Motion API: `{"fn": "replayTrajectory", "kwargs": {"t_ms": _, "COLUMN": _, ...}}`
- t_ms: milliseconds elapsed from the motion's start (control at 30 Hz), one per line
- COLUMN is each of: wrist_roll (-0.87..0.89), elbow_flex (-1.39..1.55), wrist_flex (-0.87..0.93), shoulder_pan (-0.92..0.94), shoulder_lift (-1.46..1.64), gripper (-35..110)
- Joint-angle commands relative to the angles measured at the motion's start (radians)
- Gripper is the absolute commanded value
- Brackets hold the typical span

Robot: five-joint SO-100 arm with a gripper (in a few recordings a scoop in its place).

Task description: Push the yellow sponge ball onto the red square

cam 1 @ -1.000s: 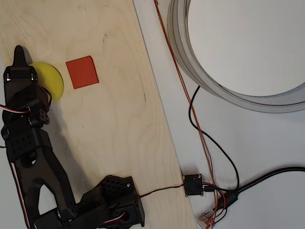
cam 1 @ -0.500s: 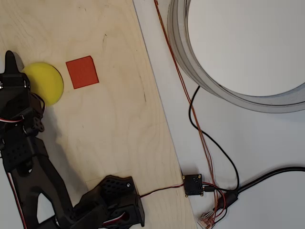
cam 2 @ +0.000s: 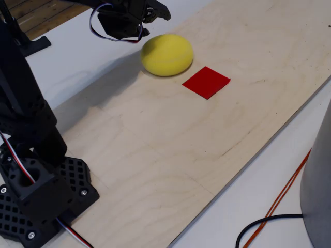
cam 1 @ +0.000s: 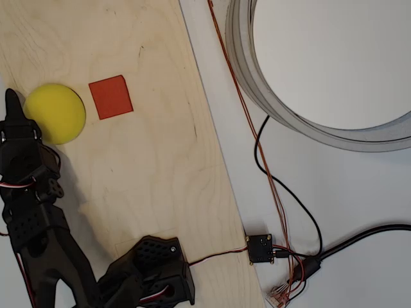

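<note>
The yellow sponge ball (cam 1: 55, 113) (cam 2: 167, 55) rests on the wooden board, just left of the red square (cam 1: 111, 97) (cam 2: 206, 81) in the overhead view, with a narrow strip of wood between them. My black gripper (cam 1: 12, 100) (cam 2: 158, 10) is at the board's left edge, beside the ball on the side away from the square. Its fingers are partly open with nothing between them. In the fixed view the gripper hovers just behind and above the ball, very close to it.
The plywood board (cam 1: 160, 160) ends in a slanted right edge. Beyond it lie orange and black cables (cam 1: 270, 173), a small circuit board (cam 1: 261, 249) and a large grey ring (cam 1: 257, 83). The arm's base (cam 1: 151, 269) stands at the board's near-left corner.
In the overhead view the gripper has slid left and down off the ball, which now shows whole. Ball and red square have stayed put.
</note>
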Motion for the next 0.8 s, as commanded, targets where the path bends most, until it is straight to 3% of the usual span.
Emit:
{"fn": "replayTrajectory", "kwargs": {"t_ms": 0, "wrist_roll": 0.021, "elbow_flex": 0.032, "wrist_flex": -0.012, "shoulder_pan": 0.002, "shoulder_lift": 0.081, "gripper": 22}}
{"fn": "replayTrajectory", "kwargs": {"t_ms": 367, "wrist_roll": 0.018, "elbow_flex": 0.193, "wrist_flex": -0.137, "shoulder_pan": 0.023, "shoulder_lift": 0.103, "gripper": 22}}
{"fn": "replayTrajectory", "kwargs": {"t_ms": 767, "wrist_roll": -0.003, "elbow_flex": 0.242, "wrist_flex": -0.146, "shoulder_pan": 0.041, "shoulder_lift": 0.146, "gripper": 22}}
